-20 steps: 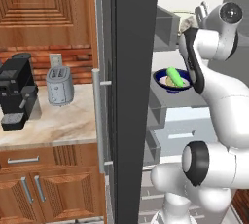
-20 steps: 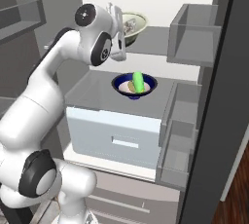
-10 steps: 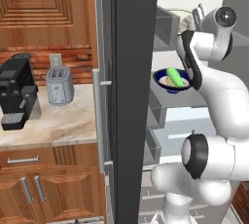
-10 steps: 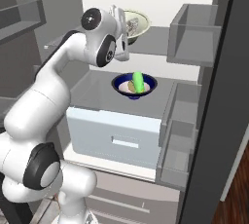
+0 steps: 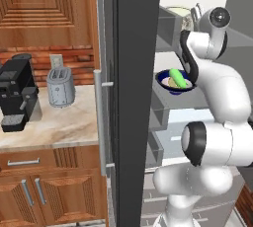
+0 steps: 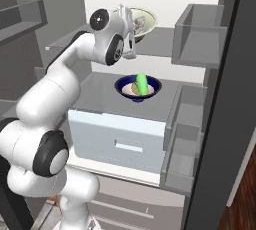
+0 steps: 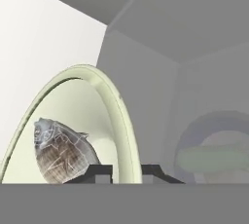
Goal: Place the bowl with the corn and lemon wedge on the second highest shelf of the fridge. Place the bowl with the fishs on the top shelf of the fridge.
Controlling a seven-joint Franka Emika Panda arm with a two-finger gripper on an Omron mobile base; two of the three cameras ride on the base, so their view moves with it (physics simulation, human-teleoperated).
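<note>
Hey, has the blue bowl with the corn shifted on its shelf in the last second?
No. In the right base view the blue bowl sits in the same spot above the white drawer, corn inside it as before.

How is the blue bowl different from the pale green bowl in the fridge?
The blue bowl is dark outside and holds a green corn cob; the pale green bowl holds grey fish. The blue one sits a shelf lower, while the gripper pinches the green one's rim. Both are round.
</note>
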